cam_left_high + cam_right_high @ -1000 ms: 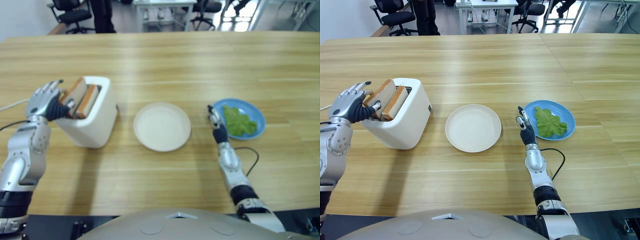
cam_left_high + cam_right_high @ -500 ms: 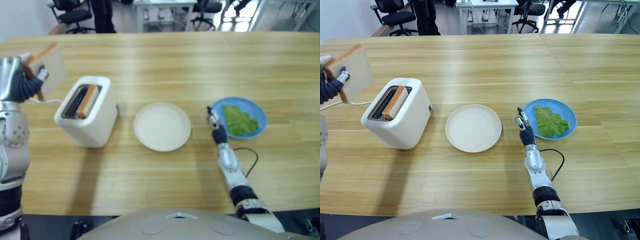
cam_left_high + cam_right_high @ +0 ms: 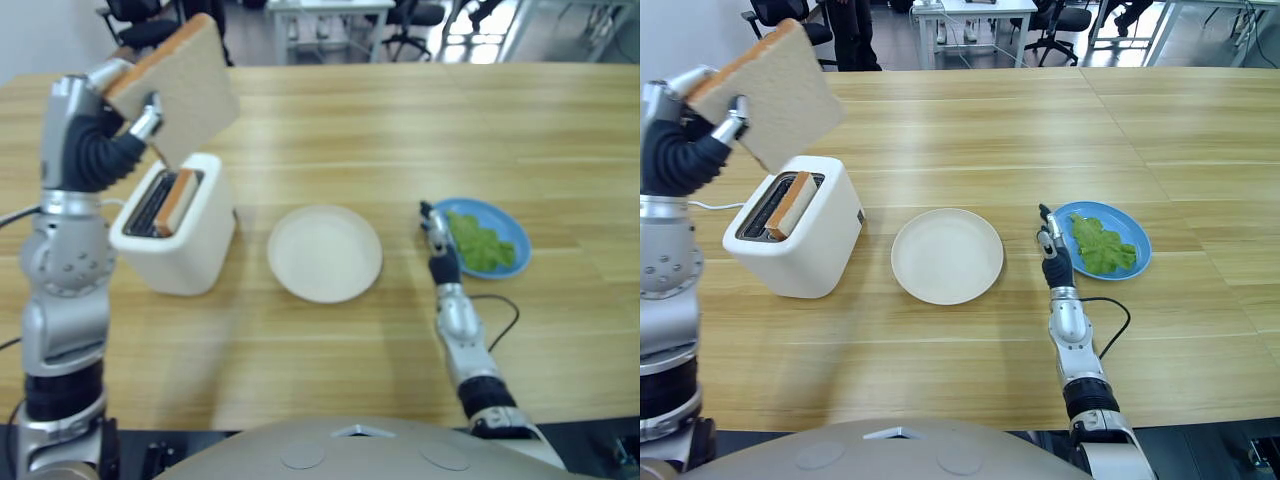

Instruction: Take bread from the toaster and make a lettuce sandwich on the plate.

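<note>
In the left eye view, the left robot hand (image 3: pixel 92 150) is raised above the toaster (image 3: pixel 195 245) and is clamped on a slice of bread (image 3: pixel 185 88), gripping it by its lower left edge. The slice is tilted, well clear of the slots, with its broad face turned toward the camera. A second slice (image 3: pixel 178 198) sits in the toaster's right-hand slot, its crust poking out. The white plate (image 3: pixel 325 255) lies just to the right of the toaster with nothing on it.

In the right eye view, the right robot hand (image 3: pixel 1053 250) is held on edge above the desk (image 3: pixel 940 130), between the plate and a blue dish (image 3: pixel 1137 226). Its fingers look stretched out and it holds nothing. A leaf of lettuce (image 3: pixel 1098 245) lies in the dish, just beside that robot hand but apart from it.

The step in hand looks like carrying the first slice from the toaster to the plate, so the task is at an early stage. The next move calls for swinging the left arm to the right and down over the plate, turning the slice flat, and letting go only once it is low. After that the lettuce and the second slice remain to be stacked.
</note>
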Available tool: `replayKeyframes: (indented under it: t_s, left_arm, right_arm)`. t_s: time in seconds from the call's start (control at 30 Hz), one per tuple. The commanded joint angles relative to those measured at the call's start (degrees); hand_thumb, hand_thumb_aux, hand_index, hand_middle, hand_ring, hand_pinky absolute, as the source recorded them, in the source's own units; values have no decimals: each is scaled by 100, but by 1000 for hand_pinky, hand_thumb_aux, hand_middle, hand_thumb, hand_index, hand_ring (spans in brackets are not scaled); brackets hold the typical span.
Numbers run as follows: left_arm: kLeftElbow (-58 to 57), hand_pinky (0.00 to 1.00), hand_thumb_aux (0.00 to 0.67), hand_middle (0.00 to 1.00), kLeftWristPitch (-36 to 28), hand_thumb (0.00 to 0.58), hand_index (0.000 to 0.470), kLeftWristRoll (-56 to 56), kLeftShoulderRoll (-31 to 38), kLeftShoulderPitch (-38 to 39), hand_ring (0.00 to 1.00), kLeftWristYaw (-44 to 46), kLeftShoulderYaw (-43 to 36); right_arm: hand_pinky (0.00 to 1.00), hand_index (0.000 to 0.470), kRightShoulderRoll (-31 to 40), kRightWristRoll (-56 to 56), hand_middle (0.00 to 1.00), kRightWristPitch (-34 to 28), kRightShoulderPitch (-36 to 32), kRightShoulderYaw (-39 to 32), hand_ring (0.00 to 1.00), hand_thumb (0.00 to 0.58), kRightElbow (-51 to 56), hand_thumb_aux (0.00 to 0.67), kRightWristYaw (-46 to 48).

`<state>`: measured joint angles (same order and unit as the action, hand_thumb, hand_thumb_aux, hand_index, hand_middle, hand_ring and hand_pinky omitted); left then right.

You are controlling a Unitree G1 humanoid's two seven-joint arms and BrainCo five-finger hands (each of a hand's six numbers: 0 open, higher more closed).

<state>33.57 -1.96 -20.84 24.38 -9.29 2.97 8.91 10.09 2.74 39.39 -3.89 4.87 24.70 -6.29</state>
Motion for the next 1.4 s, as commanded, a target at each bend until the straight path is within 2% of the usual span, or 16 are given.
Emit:
replayKeyframes:
  t_s: [0.03, 0.17, 0.33, 0.63, 0.77, 0.8, 0.83, 0.87, 1.0, 1.17, 1.27, 1.4]
  left_arm:
    - [-390, 1000, 670, 1000, -223, 580, 460, 343, -487, 189, 1000, 354, -768]
    - [-1486, 1000, 670, 1000, -594, 580, 460, 469, -944, 396, 1000, 731, -1572]
    - [-2963, 1000, 670, 1000, -616, 580, 460, 656, -1186, 296, 1000, 999, -1940]
    - [-4958, 1000, 670, 1000, -224, 580, 460, 830, -1592, -305, 1000, 1269, -2299]
    - [-5225, 1000, 670, 1000, -10, 580, 460, 468, -1486, -409, 1000, 1192, -2590]
    - [-5257, 725, 473, 725, 4, 530, 325, 201, -1406, -449, 725, 992, -2696]
    - [-5276, 725, 473, 725, 37, 530, 325, 123, -1387, -473, 725, 923, -2730]
    - [-5227, 0, 0, 0, 23, 0, 0, -63, -1330, -491, 0, 795, -2797]
    - [-4783, 0, 0, 0, -241, 0, 0, -988, -1061, -513, 0, 375, -3113]
    - [-3089, 0, 0, 0, -729, 0, 0, -2600, -474, -314, 0, -191, -3124]
    - [-2102, 0, 0, 0, -727, 0, 0, -2897, -374, -164, 0, -389, -2884]
    - [-1247, 0, 0, 0, -513, 0, 0, -2693, -468, 132, 0, -537, -2514]
  right_arm:
    - [0, 0, -47, -153, 0, -78, 192, 143, 0, 0, -686, 0, 34]
    - [0, 0, -97, -178, 0, -233, 350, 184, 0, 0, -1197, 0, 65]
    - [0, 0, -145, -168, 0, -389, 431, 205, 0, 0, -1482, 0, 135]
    - [0, 0, -203, -115, 0, -485, 434, 215, 0, 0, -1502, 0, 183]
    - [0, 0, -217, -92, 0, -509, 433, 206, 0, 0, -1501, 0, 204]
    - [0, 0, -216, -93, 0, -509, 437, 209, 0, 0, -1497, 0, 209]
    - [0, 0, -215, -94, 0, -509, 440, 212, 0, 0, -1489, 0, 213]
    - [0, 0, -219, -88, 0, -511, 451, 212, 0, 0, -1494, 0, 211]
    - [0, 0, -247, -45, 0, -531, 473, 194, 0, 0, -1524, 0, 201]
    - [0, 0, -253, -6, 0, -580, 490, 184, 0, 0, -1582, 0, 225]
    - [0, 0, -254, 25, 0, -606, 511, 188, 0, 0, -1614, 0, 225]
    - [0, 0, -188, 276, 0, -627, 517, 152, 0, 0, -1697, 0, 192]
